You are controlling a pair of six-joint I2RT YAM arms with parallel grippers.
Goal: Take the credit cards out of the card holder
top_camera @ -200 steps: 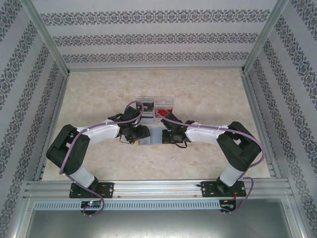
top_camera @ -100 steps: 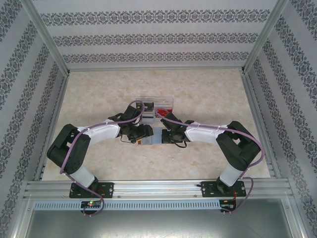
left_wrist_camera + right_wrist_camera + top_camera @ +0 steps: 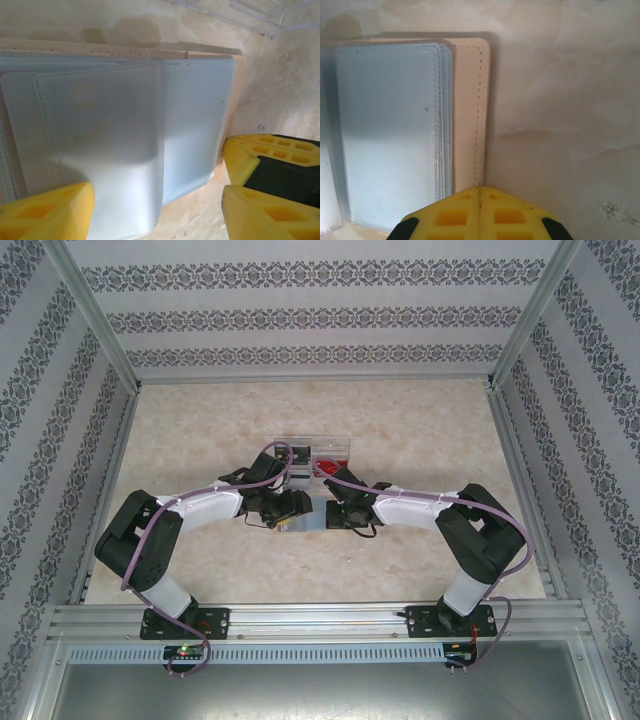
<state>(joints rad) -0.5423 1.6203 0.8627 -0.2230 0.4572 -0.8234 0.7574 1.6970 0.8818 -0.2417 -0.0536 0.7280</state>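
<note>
Stitched card holder (image 3: pixel 405 130) beside right claw (image 3: pixel 480 191)

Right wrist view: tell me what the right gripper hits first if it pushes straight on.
Probably the open card holder, at its stitched tan cover edge: the shut right gripper sits right there, beside the frosted sleeves. Whether it touches is unclear.

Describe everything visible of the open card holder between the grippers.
The card holder lies open and flat on the table. It has a tan, leather-like cover with a stitched edge, carrying a stack of frosted bluish plastic sleeves that fan slightly. Their contents are unclear. The shut right gripper sits at the cover's edge, and the open left gripper straddles a sleeve corner.
</note>
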